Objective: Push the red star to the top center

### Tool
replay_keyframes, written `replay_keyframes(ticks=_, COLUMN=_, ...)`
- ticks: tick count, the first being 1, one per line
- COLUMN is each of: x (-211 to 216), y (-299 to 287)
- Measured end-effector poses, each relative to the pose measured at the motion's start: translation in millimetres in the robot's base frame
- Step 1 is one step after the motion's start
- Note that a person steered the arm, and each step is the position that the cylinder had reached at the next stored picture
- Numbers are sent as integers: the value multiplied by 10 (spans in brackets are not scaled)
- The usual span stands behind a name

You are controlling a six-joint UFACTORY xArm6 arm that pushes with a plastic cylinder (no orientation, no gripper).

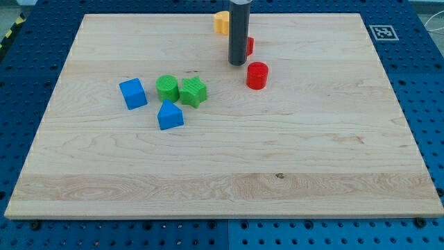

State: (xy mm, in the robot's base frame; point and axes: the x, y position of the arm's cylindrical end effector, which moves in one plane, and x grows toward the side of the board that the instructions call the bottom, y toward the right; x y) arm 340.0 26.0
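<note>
- The desk was a pale wooden board with plain grain and a small dark knot near the view's bottom; it lay on a blue pegboard dotted with holes.
- At the view's left stood a cluster: a blue triangular block nearest, then a blue cube, a green round block and a green star. The two greens touched or nearly so. All looked like matte moulded plastic with crisp edges.
- Further up, right of centre, a red cylinder stood upright, smooth-sided, just beside the rod.
- My tip rested on the desk, at the end of a straight dark grey rod. There were no jaws on this rig, so nothing was clenched or released.
- The red star sat just behind the rod, on its right, mostly hidden; only a red sliver showed, so its shape could not be confirmed.
- Farthest, a yellow block lay at the top edge, partly hidden, shape unclear.
- Judged from this, the star was already close to top centre, a little short of the edge; a brief push upward seemed left.
- A printed marker sat at the top right corner.
</note>
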Motion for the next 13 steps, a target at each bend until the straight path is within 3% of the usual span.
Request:
replay_keyframes(ticks=1, x=416, y=228)
replay_keyframes(ticks=2, x=514, y=317)
replay_keyframes(ticks=9, x=-486, y=59)
replay_keyframes(ticks=13, x=0, y=-135)
